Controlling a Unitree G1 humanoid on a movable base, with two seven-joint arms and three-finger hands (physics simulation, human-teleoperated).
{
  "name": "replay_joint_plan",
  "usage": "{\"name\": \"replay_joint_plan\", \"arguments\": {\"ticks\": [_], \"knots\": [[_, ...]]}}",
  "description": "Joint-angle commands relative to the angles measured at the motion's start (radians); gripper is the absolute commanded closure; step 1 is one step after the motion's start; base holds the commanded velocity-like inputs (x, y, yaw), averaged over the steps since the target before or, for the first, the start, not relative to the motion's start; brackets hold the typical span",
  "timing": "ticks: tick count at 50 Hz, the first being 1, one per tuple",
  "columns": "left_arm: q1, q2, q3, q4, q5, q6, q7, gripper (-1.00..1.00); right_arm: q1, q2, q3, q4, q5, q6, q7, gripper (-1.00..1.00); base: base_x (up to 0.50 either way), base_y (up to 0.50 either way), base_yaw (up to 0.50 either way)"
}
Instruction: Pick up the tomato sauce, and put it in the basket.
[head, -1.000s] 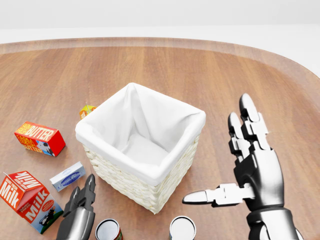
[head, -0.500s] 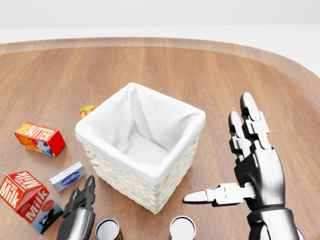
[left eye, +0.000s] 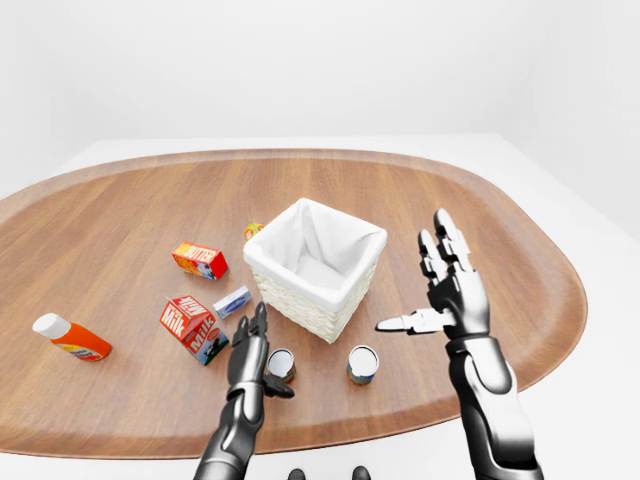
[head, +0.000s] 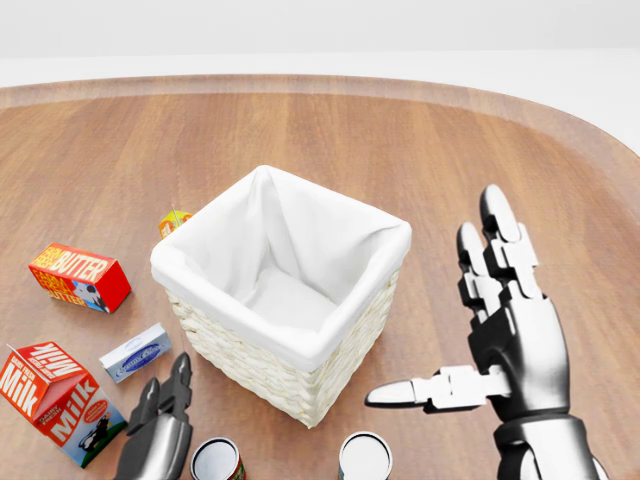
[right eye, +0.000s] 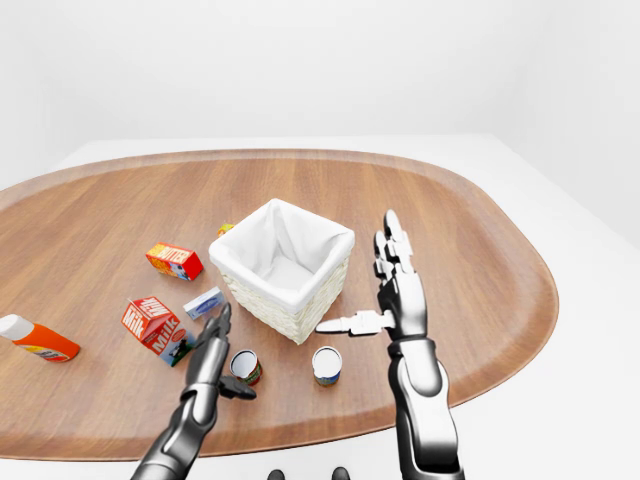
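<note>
A wide oval table of brown wood (left eye: 120, 220) fills the scene, with plain white walls behind it. Near the middle stands the square wicker basket with a white cloth lining (left eye: 316, 262), open at the top and with nothing inside.

The silver right hand (head: 515, 340) is raised at the right of the head view. Its fingers are straight and spread, the thumb points left, and it holds nothing. The left hand (left eye: 248, 355) is low at the bottom of the left-eye view. Its fingers are also stretched out and empty, and it stands just beside the can.

At the left lie a red milk carton (left eye: 192, 327), a red and orange butter box (left eye: 199, 260), an orange bottle with a white cap (left eye: 70, 338) and a small white and blue box (left eye: 232, 301).

I take the small round tin with the red label (left eye: 281, 365) for the tomato sauce. It stands upright below the basket, and a second tin with a blue-green label (left eye: 362, 364) is near it at the right.

A tin like this is probably stiff and rather heavy for its size, and its smooth wall may slip. I would grip it around the side at mid height, fingers against thumb, and keep it upright.

Compared with the earlier head view, only the left hand differs — it sits a little lower in the frame. The right hand, the basket and the other things are in the same places.
</note>
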Motion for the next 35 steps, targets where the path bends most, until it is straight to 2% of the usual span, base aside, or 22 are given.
{"name": "replay_joint_plan", "arguments": {"ticks": [1, 8, 17, 18, 19, 35], "knots": [[-0.02, -0.001, -0.004, 0.046, 0.009, 0.0, 0.021, -1.0, 0.005, 0.001, 0.003, -0.004, -0.001, 0.0, 0.0, -1.0, 0.0, 0.0, 0.0], [-0.005, -0.007, -0.007, 0.005, 0.012, 0.0, 0.0, -1.0, 0.006, 0.001, 0.003, 0.0, 0.0, 0.0, 0.001, -1.0, 0.0, 0.0, 0.0], [-0.012, -0.008, -0.015, 0.04, 0.017, 0.0, 0.018, -1.0, 0.007, 0.001, 0.002, 0.0, 0.0, 0.0, 0.001, -1.0, 0.0, 0.0, 0.0], [-0.013, -0.009, -0.013, 0.039, 0.013, 0.0, 0.016, 0.27, 0.006, 0.001, 0.002, 0.001, 0.0, 0.0, 0.001, -1.0, 0.0, 0.0, 0.0], [-0.008, -0.009, -0.012, 0.022, 0.008, 0.0, 0.003, 1.0, 0.004, 0.001, 0.002, 0.003, 0.001, 0.0, 0.001, -1.0, 0.0, 0.0, 0.0], [-0.029, -0.006, -0.011, 0.069, 0.014, 0.0, 0.026, 1.0, 0.001, 0.0, 0.0, 0.002, 0.003, 0.0, 0.0, -1.0, 0.0, 0.0, 0.0]]}}
